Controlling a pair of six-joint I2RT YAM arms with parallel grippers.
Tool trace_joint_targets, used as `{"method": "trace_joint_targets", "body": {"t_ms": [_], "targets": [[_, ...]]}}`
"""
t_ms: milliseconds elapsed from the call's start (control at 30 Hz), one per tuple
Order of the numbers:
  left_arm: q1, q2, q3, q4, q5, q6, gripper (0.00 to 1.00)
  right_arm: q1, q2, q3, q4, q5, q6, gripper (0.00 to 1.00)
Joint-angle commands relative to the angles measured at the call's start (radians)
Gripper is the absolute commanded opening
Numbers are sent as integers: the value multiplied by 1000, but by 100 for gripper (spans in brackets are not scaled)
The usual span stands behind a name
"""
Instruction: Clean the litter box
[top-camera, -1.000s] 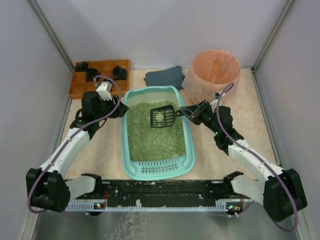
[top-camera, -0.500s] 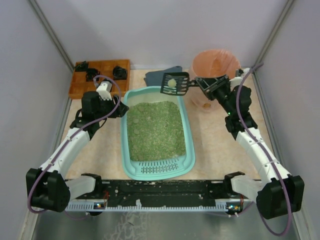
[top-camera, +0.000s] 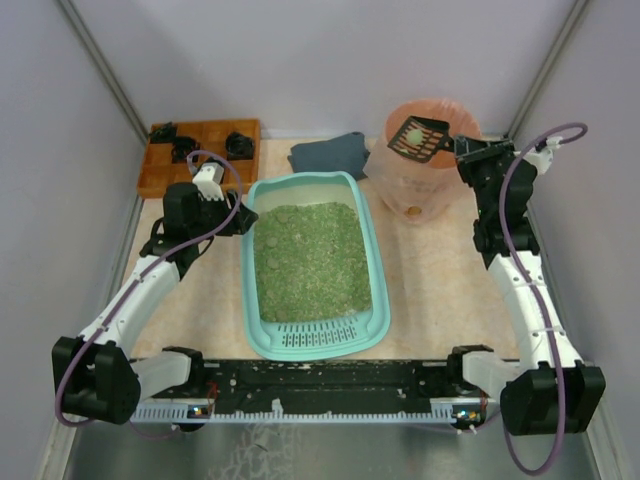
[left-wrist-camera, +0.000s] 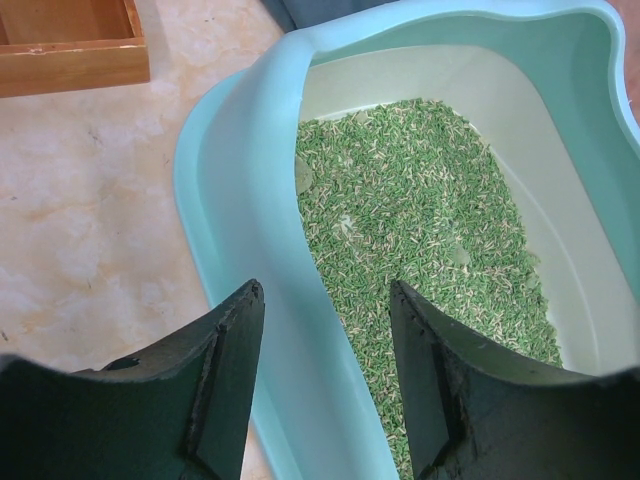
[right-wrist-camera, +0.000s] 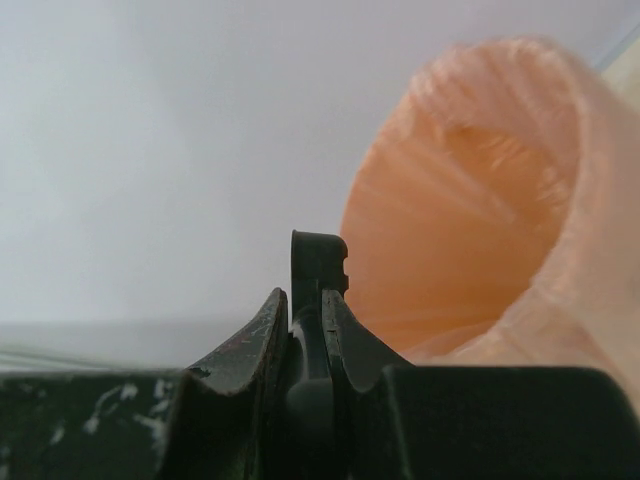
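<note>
Upper left of the top view: wooden tray (top-camera: 160, 178) with black pieces, not part of this job. Just in front of it your left gripper (top-camera: 243, 216) is at the left wall of the litter box (top-camera: 378, 298). In the left wrist view one finger sits either side of that wall and the wall lies below the open gap, so don't read it as a hold on the rim. The box lies centre frame, long axis running away from the arm bases, slotted grille (top-camera: 315, 335) at the near end, green litter (top-camera: 310, 260) spread over the floor. A dark cloth (top-camera: 330, 152) lies behind the box.

Upper right: the pink-lined bin (top-camera: 400, 190), with the black scoop (top-camera: 422, 140) held above its opening and a pale clump (top-camera: 411, 137) resting on the blade. Your right gripper (top-camera: 468, 150) is pinched narrow on the scoop handle, and the right wrist view shows the handle squeezed between both fingers.

Step in hand, by my reading: dumping one scooped clump. Next you need to tip the blade over the opening so the clump falls inside the bag and not on the rim, then go back for another pass. Left hand should stay by the box
</note>
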Motion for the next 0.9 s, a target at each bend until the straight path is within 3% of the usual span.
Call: {"method": "trace_joint_targets", "body": {"t_ms": [0,200,367,533,867], "targets": [[0,-16,5,11,4,-1,59,-13,-6,73,40,184,-146,0],[2,-23,4,9,0,0,59,-13,53,95,149,225,-443,0],[4,-24,6,7,-2,-1,59,-14,116,119,198,87,-651,0],[9,-25,8,2,-4,0,59,-13,165,148,222,-15,-755,0],[12,-16,11,2,10,-2,59,-12,218,221,167,-78,-900,0]]}}
